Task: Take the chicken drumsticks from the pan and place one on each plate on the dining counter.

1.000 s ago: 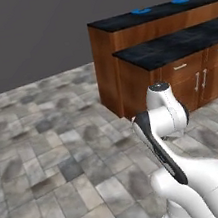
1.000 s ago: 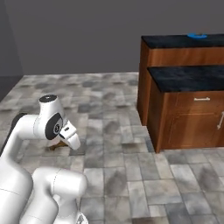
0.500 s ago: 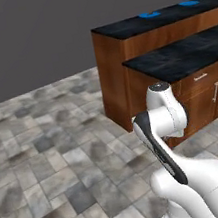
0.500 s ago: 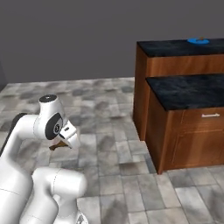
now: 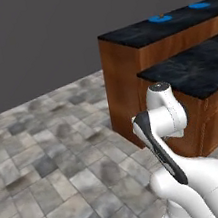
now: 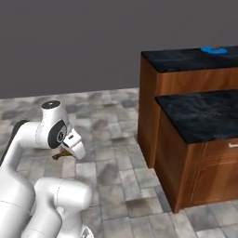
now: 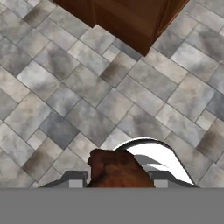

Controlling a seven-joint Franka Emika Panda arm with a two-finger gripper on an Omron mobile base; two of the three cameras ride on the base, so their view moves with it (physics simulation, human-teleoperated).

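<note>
drumstick carried toward the dining counter

claw (image 7: pixel 118 178) clamped on a chicken drumstick (image 7: pixel 117 168) at the hand view's bottom, arm folded low, pointing at the tiled floor (image 7: pixel 65 87). a jolt could drop it. blue plate (image 6: pixel 214 49) sits upper right on the dining counter (image 6: pixel 186 58).

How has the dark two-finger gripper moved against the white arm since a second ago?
No. The gripper stays beside the white arm, clamped on the orange-brown drumstick; the wood-fronted dining counter slid only because the base drove.
</note>
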